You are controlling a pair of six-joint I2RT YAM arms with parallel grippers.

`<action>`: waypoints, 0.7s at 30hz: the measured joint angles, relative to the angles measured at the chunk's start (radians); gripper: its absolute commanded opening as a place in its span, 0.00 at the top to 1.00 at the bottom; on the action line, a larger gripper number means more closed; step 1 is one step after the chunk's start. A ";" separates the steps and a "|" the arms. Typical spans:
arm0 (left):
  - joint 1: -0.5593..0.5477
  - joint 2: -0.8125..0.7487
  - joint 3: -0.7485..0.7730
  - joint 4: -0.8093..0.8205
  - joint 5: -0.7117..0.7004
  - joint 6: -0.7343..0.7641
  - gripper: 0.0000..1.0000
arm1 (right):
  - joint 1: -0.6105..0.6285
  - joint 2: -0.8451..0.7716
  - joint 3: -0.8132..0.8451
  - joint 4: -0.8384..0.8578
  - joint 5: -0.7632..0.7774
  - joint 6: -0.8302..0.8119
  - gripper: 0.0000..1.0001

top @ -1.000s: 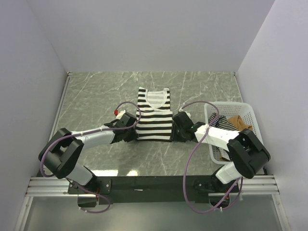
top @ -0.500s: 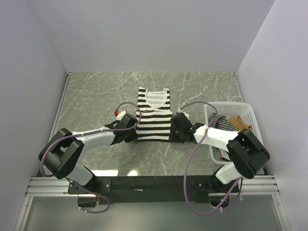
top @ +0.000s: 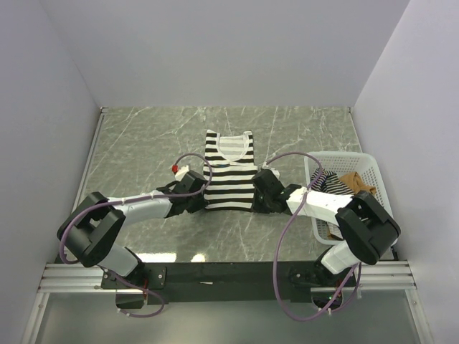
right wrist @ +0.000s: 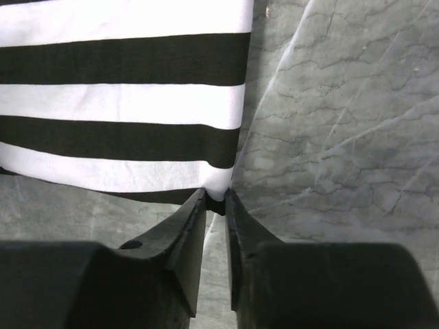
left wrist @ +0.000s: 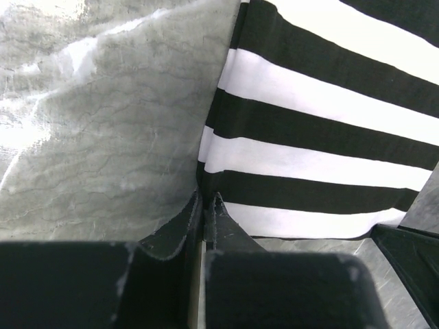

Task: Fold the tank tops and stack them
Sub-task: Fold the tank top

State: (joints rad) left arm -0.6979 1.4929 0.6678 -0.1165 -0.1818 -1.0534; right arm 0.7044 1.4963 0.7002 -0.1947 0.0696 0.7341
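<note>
The wide-striped black-and-white tank top (top: pixel 230 170) lies flat at the table's middle, neck away from me. My left gripper (top: pixel 199 201) is shut on its near left hem corner; the left wrist view shows the jaws (left wrist: pixel 204 203) pinching the cloth edge (left wrist: pixel 322 137). My right gripper (top: pixel 259 201) is shut on the near right hem corner, and the right wrist view shows the fabric (right wrist: pixel 137 103) nipped between the fingertips (right wrist: pixel 216 197). The thin-striped top (top: pixel 328 182) and the tan-brown top (top: pixel 356 182) lie bunched in the basket.
A white lattice basket (top: pixel 373 172) stands at the right, next to my right arm. Grey marble tabletop (top: pixel 143 143) surrounds the shirt. White walls close in the left, back and right sides.
Both grippers have moved only very slightly inward along the near hem, and the hem sits no higher than before. The basket and its tops have not moved.
</note>
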 measured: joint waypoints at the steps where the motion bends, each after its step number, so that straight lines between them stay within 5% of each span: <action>1: 0.000 -0.002 -0.003 0.003 0.000 0.000 1.00 | 0.000 0.000 0.000 0.000 0.001 0.001 0.84; 7: -0.005 -0.011 -0.013 0.013 0.002 0.001 0.99 | 0.000 -0.002 -0.007 0.006 0.006 0.011 1.00; 21: -0.105 -0.139 -0.085 -0.098 0.054 -0.023 0.99 | 0.106 -0.209 -0.146 -0.087 0.007 0.037 1.00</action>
State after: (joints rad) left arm -0.8028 1.3540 0.5827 -0.2142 -0.1276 -1.0767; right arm 0.8108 1.2873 0.5537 -0.2817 0.0765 0.7715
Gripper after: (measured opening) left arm 0.068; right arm 0.010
